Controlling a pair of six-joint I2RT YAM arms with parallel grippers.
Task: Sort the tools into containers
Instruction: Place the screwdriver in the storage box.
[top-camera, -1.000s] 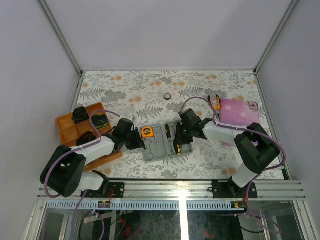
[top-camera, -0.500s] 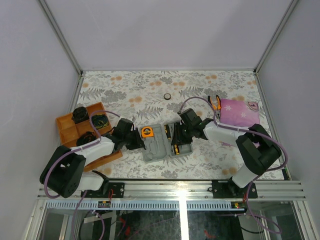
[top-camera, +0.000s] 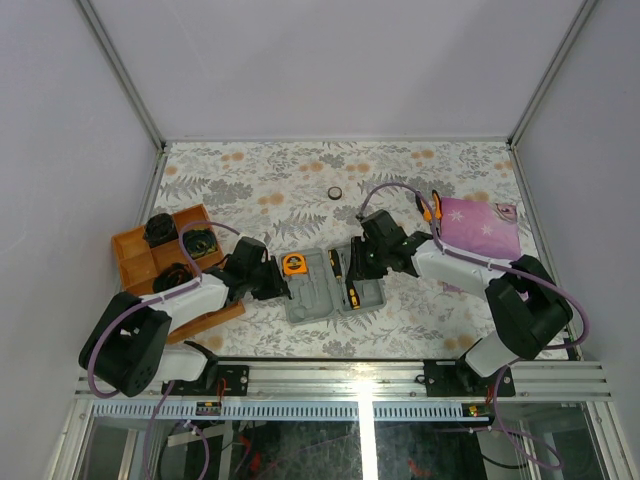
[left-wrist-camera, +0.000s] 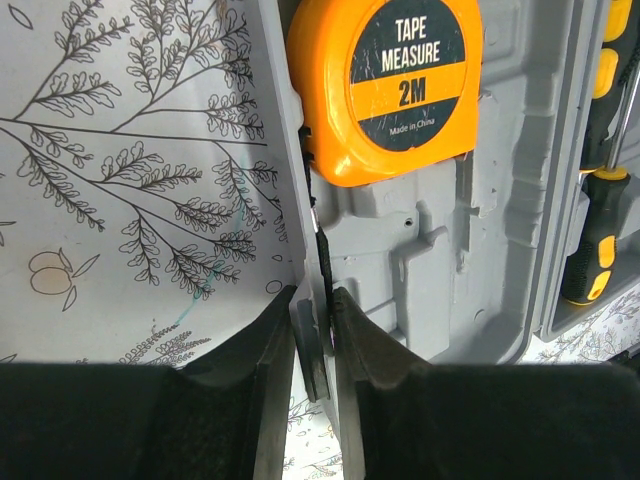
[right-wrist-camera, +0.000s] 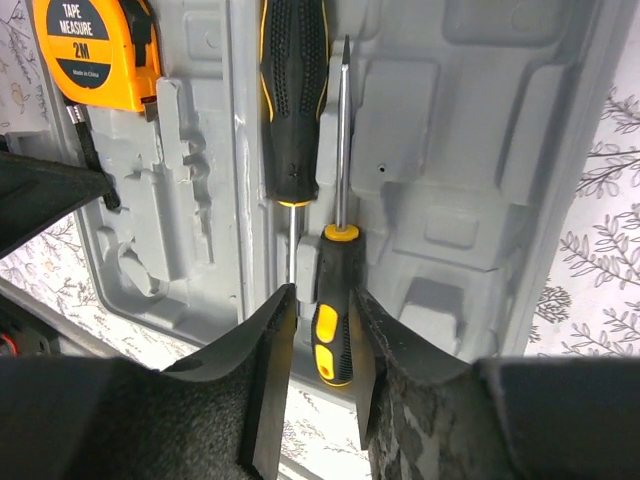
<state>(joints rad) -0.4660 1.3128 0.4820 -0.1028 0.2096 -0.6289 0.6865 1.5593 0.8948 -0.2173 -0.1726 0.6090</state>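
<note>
The case (top-camera: 318, 290) lies open on the table (top-camera: 250, 180), right between the two arms, both grey halves showing their moulded recesses. The left pincer (left-wrist-camera: 313, 345) is clamped on the rim at the case's left edge, fingers nearly together with only that thin grey lip and a black strap between them. Just past its grip sits the tape measure (left-wrist-camera: 385, 85), orange, face up, bedded in the left half hard against that same edge. On the other side, the right pincer (right-wrist-camera: 322, 300) hovers above the handle of a screwdriver (right-wrist-camera: 338, 270) lying in the right half beside the hinge, shaft pointing away from the pincer. Its fingers (right-wrist-camera: 268, 390) are parted about a handle's width. A second screwdriver (right-wrist-camera: 293, 90) lies alongside it the other way round, handle at the far end, its shaft running down past the first one's handle. Farther back, the pliers (top-camera: 430, 206) lie at the edge of the purple cloth (top-camera: 478, 225), well apart from the case. The tape ring (top-camera: 335, 192) sits alone on the table behind the case. An orange tray (top-camera: 135, 262) stands at the far left.
</note>
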